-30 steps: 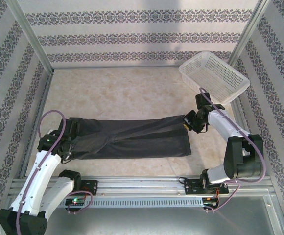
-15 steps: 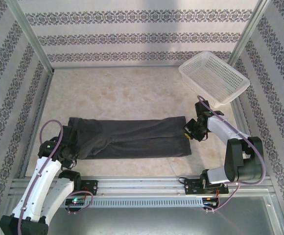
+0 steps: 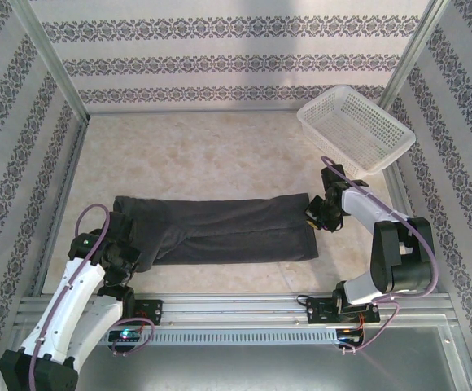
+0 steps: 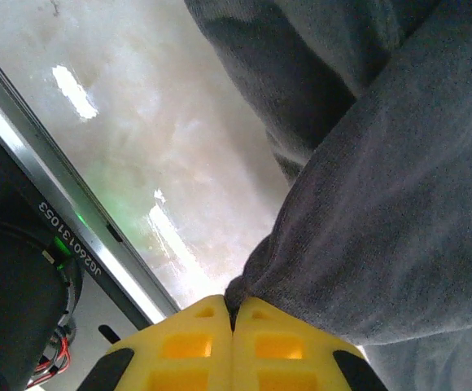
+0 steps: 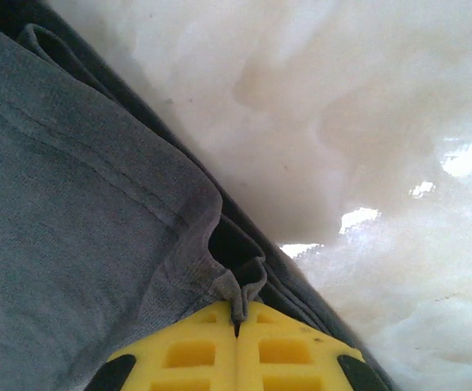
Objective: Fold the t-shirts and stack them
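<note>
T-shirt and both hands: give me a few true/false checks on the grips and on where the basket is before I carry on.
1. The left hand is shut on the dark grey t-shirt. True.
2. The right hand is open, clear of the cloth. False: it is shut, pinching a fold at the t-shirt's edge.
3. The t-shirt lies stretched sideways across the table, with one hand at each end. True.
4. The white mesh basket sits at the near left corner. False: it is at the far right corner, apart from the t-shirt.
</note>
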